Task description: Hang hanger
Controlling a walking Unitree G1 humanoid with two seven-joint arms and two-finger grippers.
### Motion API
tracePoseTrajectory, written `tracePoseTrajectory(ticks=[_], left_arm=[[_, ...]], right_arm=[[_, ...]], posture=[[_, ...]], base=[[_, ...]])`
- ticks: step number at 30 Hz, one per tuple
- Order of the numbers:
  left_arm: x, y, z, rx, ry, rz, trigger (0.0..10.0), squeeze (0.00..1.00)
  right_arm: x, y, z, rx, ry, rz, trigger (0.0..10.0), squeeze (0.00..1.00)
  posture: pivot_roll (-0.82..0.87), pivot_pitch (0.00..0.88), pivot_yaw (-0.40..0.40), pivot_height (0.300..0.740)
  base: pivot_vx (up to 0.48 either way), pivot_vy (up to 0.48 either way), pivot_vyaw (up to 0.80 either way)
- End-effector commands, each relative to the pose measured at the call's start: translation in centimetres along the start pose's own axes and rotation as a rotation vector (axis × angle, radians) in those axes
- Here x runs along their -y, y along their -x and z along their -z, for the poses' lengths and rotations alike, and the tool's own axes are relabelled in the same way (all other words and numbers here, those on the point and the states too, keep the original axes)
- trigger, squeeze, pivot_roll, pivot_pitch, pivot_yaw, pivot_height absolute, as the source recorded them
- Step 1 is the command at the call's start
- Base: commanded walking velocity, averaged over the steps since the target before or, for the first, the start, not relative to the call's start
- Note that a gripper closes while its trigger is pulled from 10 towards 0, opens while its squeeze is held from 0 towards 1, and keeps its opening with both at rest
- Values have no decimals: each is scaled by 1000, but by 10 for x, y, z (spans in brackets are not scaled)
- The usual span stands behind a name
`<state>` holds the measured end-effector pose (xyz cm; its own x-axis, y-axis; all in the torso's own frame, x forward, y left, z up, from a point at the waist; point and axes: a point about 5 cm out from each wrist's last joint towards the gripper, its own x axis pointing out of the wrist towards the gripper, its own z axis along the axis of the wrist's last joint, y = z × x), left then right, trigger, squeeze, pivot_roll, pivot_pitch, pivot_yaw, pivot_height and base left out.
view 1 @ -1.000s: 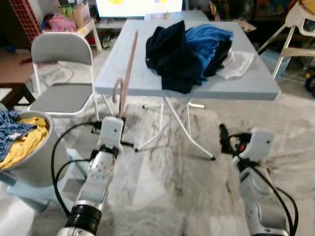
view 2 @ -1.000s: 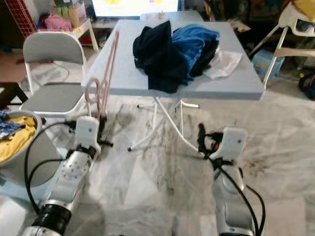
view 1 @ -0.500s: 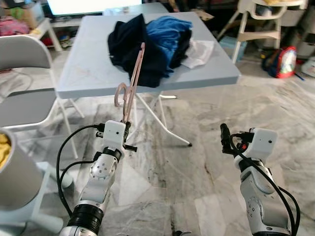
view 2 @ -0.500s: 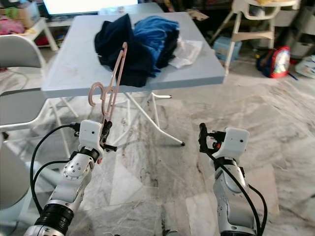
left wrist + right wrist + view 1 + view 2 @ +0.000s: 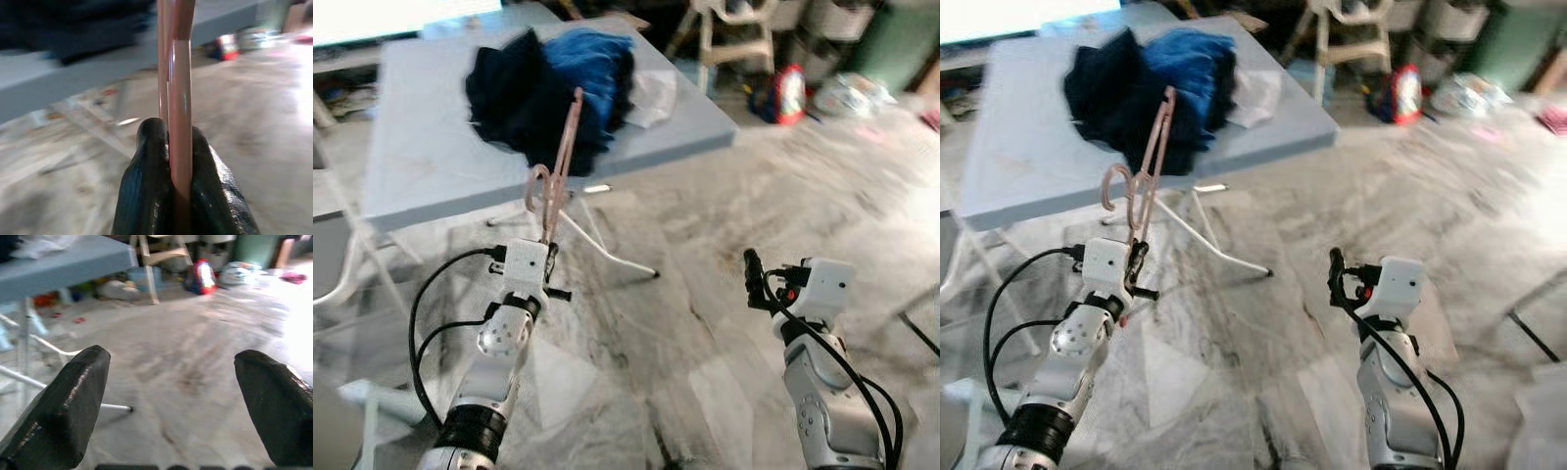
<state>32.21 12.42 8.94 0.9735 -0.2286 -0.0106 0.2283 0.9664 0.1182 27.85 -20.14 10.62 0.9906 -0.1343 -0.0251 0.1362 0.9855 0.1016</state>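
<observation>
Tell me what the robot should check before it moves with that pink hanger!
1. Left gripper clamped on the thin pink plastic hanger: ok.
2. Hanger stands upright, hook free: ok.
3. Right gripper empty, jaws wide open: ok.
4. Grey marble floor ahead free of clutter: ok.
5. Rail to hang it on located: cannot tell.
6. Hanger apart from the grey folding table: ok.
</observation>
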Motion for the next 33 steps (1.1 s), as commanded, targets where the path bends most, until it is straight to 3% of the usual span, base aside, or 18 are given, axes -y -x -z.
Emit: tracePoseTrajectory(ticks=[1, 18, 26, 30, 33], left_arm=[[-11, 2, 1, -2, -23, -23, 10000, 0], [-11, 4, 6, -27, -32, -13, 10000, 0], [-14, 4, 9, -45, -48, -10, 10000, 0], [-13, 4, 8, -34, -59, 31, 10000, 0], [-7, 4, 7, -30, -73, 135, 10000, 0]], right_arm=[[-7, -1, -3, 12, -12, -22, 10000, 0], [-7, -1, -4, 13, -3, -19, 10000, 0], [-3, -1, -5, 13, 10, -17, 10000, 0], [-5, 0, -5, 16, 19, -28, 10000, 0], [-9, 2, -4, 11, 51, -83, 10000, 0]], posture=[[-9, 151, 18, 740], [-8, 153, 11, 740], [-12, 157, 9, 740], [-13, 160, 11, 740], [-11, 164, 12, 740]], base=[[0, 337, -800], [0, 325, -800], [0, 0, -800], [0, 0, -200], [0, 0, 0]])
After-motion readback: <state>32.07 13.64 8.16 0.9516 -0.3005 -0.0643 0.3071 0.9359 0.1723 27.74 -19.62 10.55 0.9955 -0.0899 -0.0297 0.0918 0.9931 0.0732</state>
